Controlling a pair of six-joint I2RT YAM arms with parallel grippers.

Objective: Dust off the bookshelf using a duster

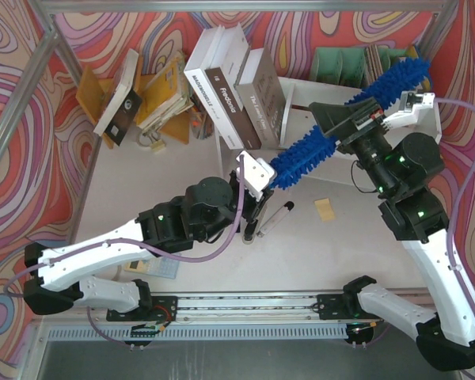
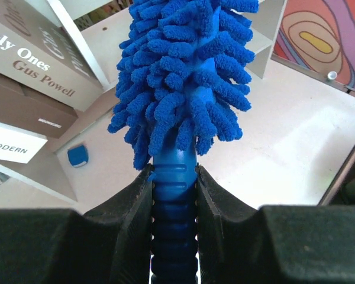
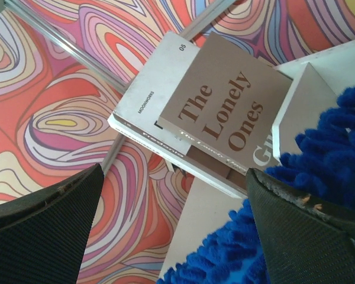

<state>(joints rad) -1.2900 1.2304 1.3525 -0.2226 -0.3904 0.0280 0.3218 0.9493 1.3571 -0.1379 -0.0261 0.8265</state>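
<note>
The duster lies slanted from the table's middle up to the back right, its fluffy blue head over the white bookshelf. My left gripper is shut on its ribbed blue handle, and the fluffy head rises just past the fingertips. My right gripper hovers open over the middle of the head. In the right wrist view its fingers stand wide apart, and blue fluff lies low by the right one without being pinched. A white edge of the bookshelf shows at the right.
Books such as "The Lonely Ones" lean at the shelf's left end. More books are stacked at the back left, and a green rack stands at the back. A black pen-like tool and a tan slip lie on the table.
</note>
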